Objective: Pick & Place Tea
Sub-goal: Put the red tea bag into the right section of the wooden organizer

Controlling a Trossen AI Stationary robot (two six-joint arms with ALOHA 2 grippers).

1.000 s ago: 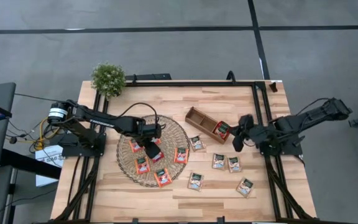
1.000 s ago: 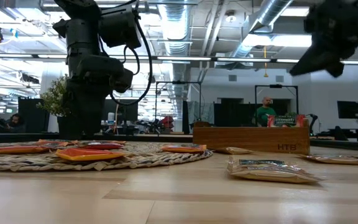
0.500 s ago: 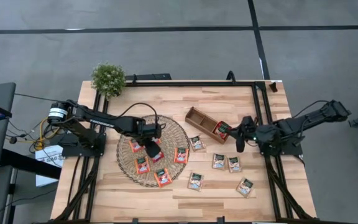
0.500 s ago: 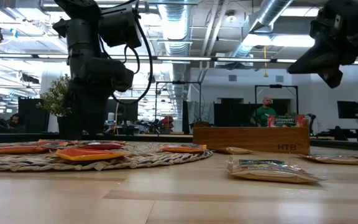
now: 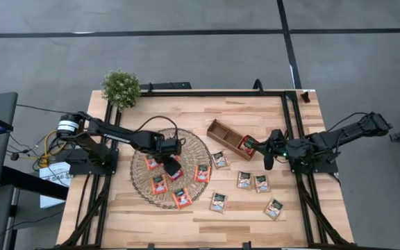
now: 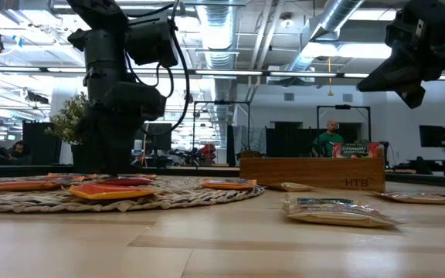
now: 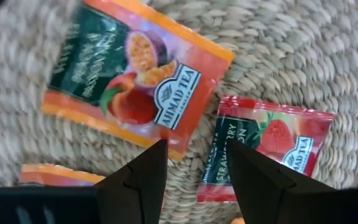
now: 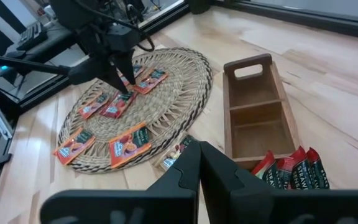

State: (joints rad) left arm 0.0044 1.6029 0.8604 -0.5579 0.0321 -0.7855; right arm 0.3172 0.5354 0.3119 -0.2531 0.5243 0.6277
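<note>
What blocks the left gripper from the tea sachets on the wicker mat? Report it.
Nothing visible does. The left gripper hangs open just above the wicker mat, its fingers empty. The orange sachet and the red strawberry sachet lie flat and uncovered right beneath it, with other sachets close around them.

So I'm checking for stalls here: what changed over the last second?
The right gripper turned slightly in place beside the brown wooden compartment tray, still angled, shut and empty. The left gripper shifted only slightly above the round woven wicker mat, jaws open, nothing taken. The small square tea sachets stayed put.
</note>
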